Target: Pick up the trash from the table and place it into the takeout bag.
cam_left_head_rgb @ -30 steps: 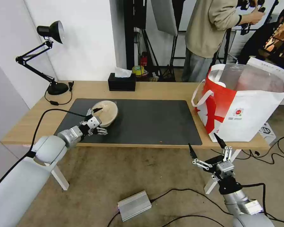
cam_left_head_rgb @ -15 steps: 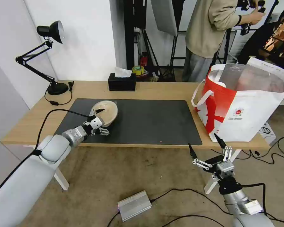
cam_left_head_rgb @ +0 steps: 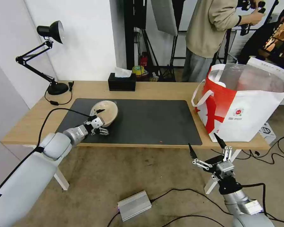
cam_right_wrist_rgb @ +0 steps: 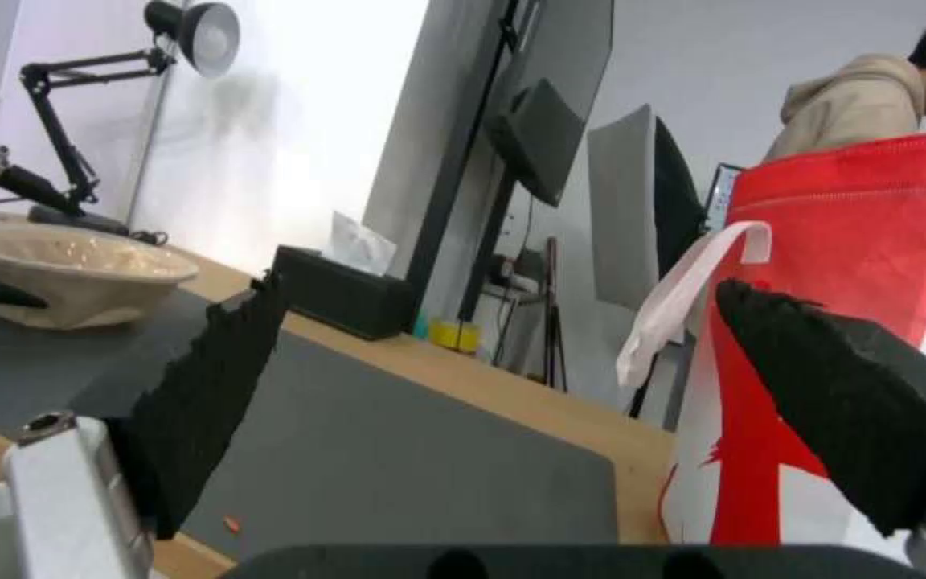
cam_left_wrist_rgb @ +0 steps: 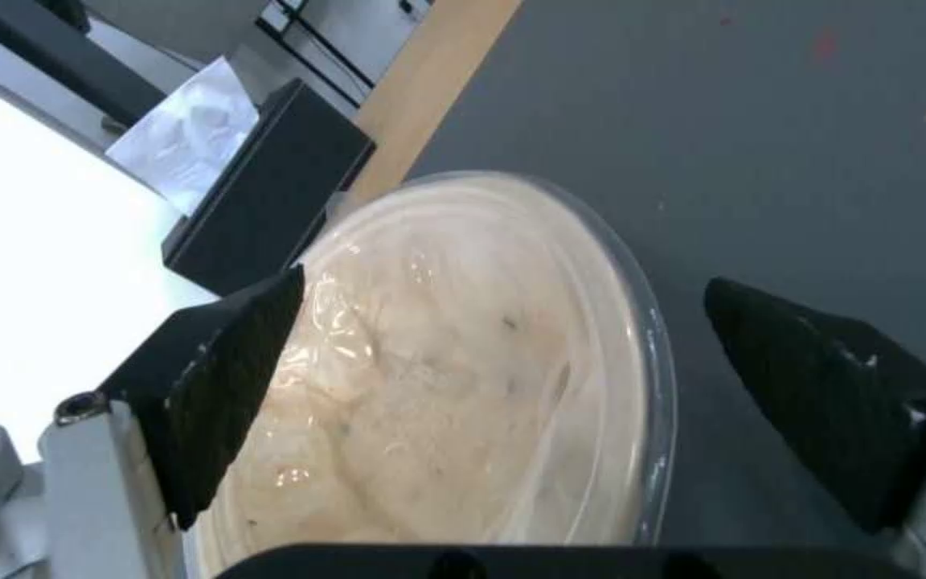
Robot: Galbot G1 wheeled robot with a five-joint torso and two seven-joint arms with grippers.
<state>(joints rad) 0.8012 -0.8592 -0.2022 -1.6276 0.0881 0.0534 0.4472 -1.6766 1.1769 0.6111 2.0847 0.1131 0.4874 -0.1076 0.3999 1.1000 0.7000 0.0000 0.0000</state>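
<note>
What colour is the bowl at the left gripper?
Beige bowl, clearest in the left wrist view.

This is looking like a robotics lab or recording studio rather than a home. A light-wood table [cam_left_head_rgb: 148,90] on white legs is standing on bare concrete floor [cam_left_head_rgb: 123,176], with cables [cam_left_head_rgb: 180,192] trailing across it toward a metal power box [cam_left_head_rgb: 134,205] at 6 o'clock. Tripods [cam_left_head_rgb: 154,56] and a photo reflector panel [cam_left_head_rgb: 164,15] are crowding the 12 o'clock background.
</note>
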